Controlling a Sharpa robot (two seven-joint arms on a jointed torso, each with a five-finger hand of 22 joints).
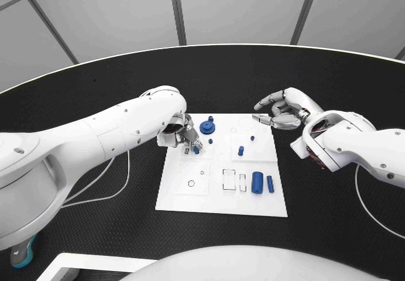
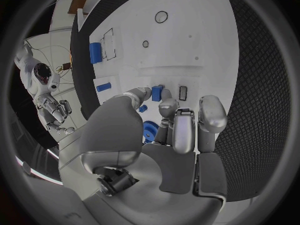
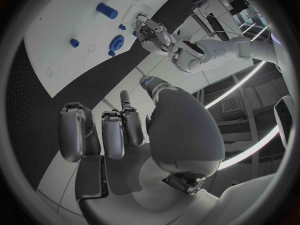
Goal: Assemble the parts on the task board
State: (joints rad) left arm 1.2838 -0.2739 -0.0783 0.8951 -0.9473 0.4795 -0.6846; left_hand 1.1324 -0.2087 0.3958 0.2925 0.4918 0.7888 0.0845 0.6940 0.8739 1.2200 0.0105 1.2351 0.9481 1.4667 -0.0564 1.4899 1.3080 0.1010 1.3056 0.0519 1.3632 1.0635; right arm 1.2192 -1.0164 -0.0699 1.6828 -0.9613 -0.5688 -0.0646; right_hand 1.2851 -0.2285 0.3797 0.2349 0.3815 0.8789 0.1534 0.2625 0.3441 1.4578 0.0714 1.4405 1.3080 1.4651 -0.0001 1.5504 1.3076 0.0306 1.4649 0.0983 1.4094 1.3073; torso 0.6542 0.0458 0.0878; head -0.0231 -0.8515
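Note:
The white task board (image 1: 221, 193) lies in the middle of the table. My left hand (image 1: 181, 133) hovers over its far left part and holds nothing; the left wrist view shows a small blue peg (image 2: 157, 92) on the board beside a rectangular slot (image 2: 183, 92). A blue gear-like part (image 1: 208, 127) sits right of the hand. Two small blue pegs (image 1: 240, 150) stand mid-board. A blue cylinder (image 1: 257, 180) and a blue bar (image 1: 270, 184) lie near the right edge. My right hand (image 1: 282, 110) hangs off the far right corner, holding nothing.
Empty outlined recesses (image 1: 229, 179) and a small ring hole (image 1: 191, 183) mark the board's near half. A thin white cable (image 1: 118, 190) trails on the black table (image 1: 101, 234) left of the board. The table's pale rim (image 1: 76, 67) curves behind.

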